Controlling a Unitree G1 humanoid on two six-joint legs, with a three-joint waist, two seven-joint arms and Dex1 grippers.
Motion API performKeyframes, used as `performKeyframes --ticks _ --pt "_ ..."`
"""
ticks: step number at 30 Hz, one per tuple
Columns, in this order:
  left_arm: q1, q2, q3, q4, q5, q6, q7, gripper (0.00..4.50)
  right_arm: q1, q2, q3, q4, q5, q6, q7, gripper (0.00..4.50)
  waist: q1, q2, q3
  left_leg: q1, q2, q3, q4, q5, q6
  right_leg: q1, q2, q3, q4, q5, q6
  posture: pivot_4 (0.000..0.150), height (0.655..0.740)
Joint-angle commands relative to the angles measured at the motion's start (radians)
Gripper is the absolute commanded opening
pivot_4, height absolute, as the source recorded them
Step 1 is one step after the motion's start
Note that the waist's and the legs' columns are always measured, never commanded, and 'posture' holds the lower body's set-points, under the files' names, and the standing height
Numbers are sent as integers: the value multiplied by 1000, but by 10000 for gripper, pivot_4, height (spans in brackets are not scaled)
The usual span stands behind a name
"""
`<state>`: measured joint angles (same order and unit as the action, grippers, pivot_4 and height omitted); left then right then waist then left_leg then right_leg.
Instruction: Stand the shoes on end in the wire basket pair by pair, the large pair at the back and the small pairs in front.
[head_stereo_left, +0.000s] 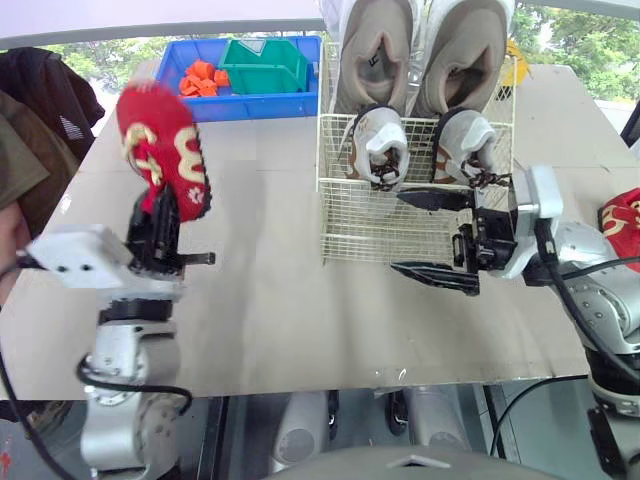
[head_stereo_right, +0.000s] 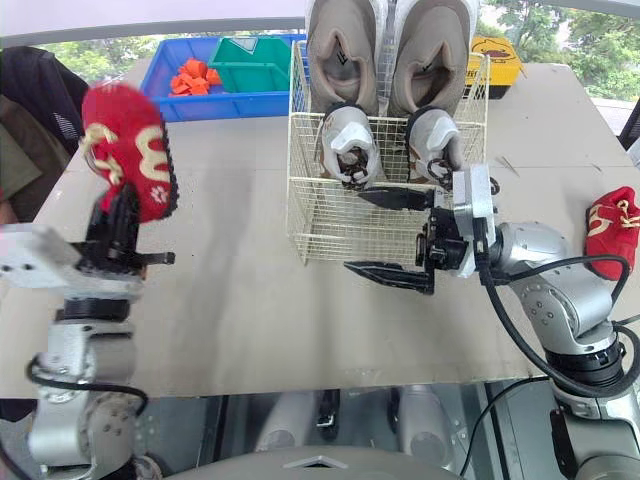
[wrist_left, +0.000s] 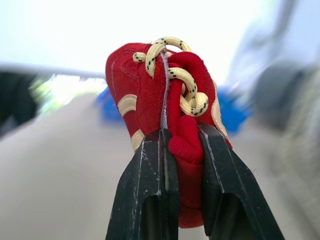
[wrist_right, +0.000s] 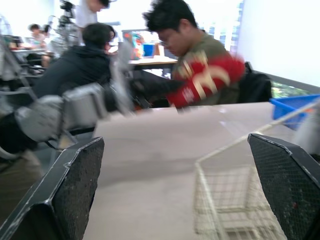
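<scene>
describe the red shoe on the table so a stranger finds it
Start at the wire basket, then look past the right gripper to the right edge of the table. That red shoe lies alone on it; its twin is held up by the left gripper.

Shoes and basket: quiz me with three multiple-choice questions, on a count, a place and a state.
1. Shoes standing in the wire basket? A two; B three; C four.
2. The left pincer holds one red shoe; where is the other red shoe? A inside the basket; B on the table, at the robot's right; C under the basket.
3. The right pincer is: A open, empty; B shut on a shoe; C shut on a wire.
Answers: C, two large shoes behind, two small shoes in front; B, it lies near the right arm; A, its fingers stand apart.
</scene>
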<state>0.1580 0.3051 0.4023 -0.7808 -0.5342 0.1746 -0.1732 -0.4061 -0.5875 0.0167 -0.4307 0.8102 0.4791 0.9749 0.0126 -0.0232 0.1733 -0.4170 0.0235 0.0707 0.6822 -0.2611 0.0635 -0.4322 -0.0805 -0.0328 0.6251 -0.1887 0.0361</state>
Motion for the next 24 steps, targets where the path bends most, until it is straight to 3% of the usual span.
performKeyframes --ticks 1,5,8,12,17,21,24 --pt "-9 134 89 -95 -207 -38 -188 2626 -135 -42 -75 -6 112 130 -69 45000 -2 1 0 0 0 1 0 0 0 0 0 0 0 0 0 1500 7400" --pt "6 325 165 -74 -381 -2 -393 2626 -280 -154 -81 22 4 167 -103 45000 -1 2 1 0 0 1 -1 0 0 -1 1 -4 0 0 0 1500 7400" --pt "-4 462 228 -11 -484 33 -566 2626 -455 -255 -67 137 71 307 8 45000 0 5 3 -1 0 2 -1 1 3 -2 2 -5 -1 0 0 1500 7400" --pt "-34 607 239 74 -517 66 -793 2626 -630 -283 -15 260 83 411 114 45000 -4 7 5 -1 0 3 -1 3 5 -3 8 -4 -2 0 0 1500 7400" --pt "-193 749 103 237 -408 22 -1093 2626 -793 -249 114 361 29 512 214 45000 -9 10 7 -2 1 4 -4 3 5 -4 9 -3 -2 -1 1 1500 7400" --pt "-389 757 -60 362 -272 -75 -1234 2626 -859 -218 228 374 -11 599 269 45000 -10 11 7 -4 0 5 -4 3 5 -7 10 -3 -2 0 1 1500 7400" --pt "-518 730 -152 444 -195 -150 -1315 2626 -898 -184 308 365 -26 676 297 45000 -13 11 7 -16 0 4 -2 6 0 -17 11 -3 0 1 3 1500 7400"
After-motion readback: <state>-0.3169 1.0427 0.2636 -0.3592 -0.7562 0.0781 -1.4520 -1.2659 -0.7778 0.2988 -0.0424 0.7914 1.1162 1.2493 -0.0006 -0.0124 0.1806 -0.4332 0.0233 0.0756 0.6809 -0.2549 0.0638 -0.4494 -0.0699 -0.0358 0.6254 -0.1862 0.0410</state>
